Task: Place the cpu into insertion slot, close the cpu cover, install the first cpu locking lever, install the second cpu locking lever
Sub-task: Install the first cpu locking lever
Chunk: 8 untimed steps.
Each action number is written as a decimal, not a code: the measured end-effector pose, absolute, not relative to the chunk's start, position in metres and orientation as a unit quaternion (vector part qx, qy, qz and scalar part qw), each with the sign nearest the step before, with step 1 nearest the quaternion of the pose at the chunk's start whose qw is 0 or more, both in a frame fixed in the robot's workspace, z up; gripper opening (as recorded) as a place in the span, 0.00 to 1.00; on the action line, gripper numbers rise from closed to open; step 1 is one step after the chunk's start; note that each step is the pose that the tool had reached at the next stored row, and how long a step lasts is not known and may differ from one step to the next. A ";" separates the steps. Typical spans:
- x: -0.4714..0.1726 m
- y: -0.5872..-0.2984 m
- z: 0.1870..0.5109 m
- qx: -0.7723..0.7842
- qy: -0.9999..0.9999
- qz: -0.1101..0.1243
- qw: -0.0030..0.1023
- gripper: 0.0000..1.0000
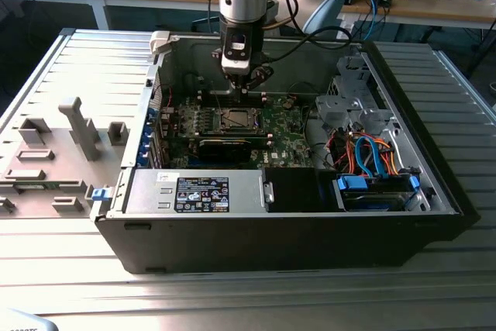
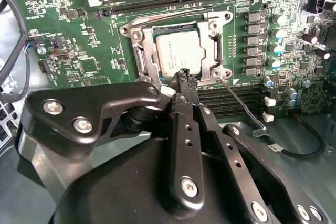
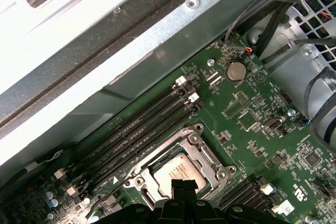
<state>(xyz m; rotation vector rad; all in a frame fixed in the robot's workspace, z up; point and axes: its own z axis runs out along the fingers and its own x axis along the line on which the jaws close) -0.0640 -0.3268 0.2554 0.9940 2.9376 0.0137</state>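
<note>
Already the cpu (image 2: 177, 52) lay under the closed cpu cover (image 2: 143, 56), the pincer (image 2: 185, 77) pressed together above it.

- Even indoor light fills the exterior view; the ribbed table (image 1: 70, 60) shines pale, and the case floor under my gripper (image 1: 246, 83) sits in shade.
- In the first wrist view, hard glare whitens the case wall (image 3: 79, 40) beyond my fingers.
- In the second wrist view the cpu (image 2: 177, 52) gleams softly; my near black linkage looks soft and swollen.
</note>
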 end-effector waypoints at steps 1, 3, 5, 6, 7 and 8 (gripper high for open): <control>-0.064 -0.327 0.255 0.320 0.947 0.004 0.020 0.11; -0.064 -0.327 0.255 0.317 0.948 0.004 0.020 0.11; -0.064 -0.327 0.255 0.315 0.949 0.005 0.020 0.11; -0.064 -0.327 0.255 0.314 0.949 0.005 0.020 0.11; -0.064 -0.327 0.255 0.312 0.950 0.005 0.020 0.11; -0.064 -0.327 0.255 0.311 0.950 0.005 0.020 0.11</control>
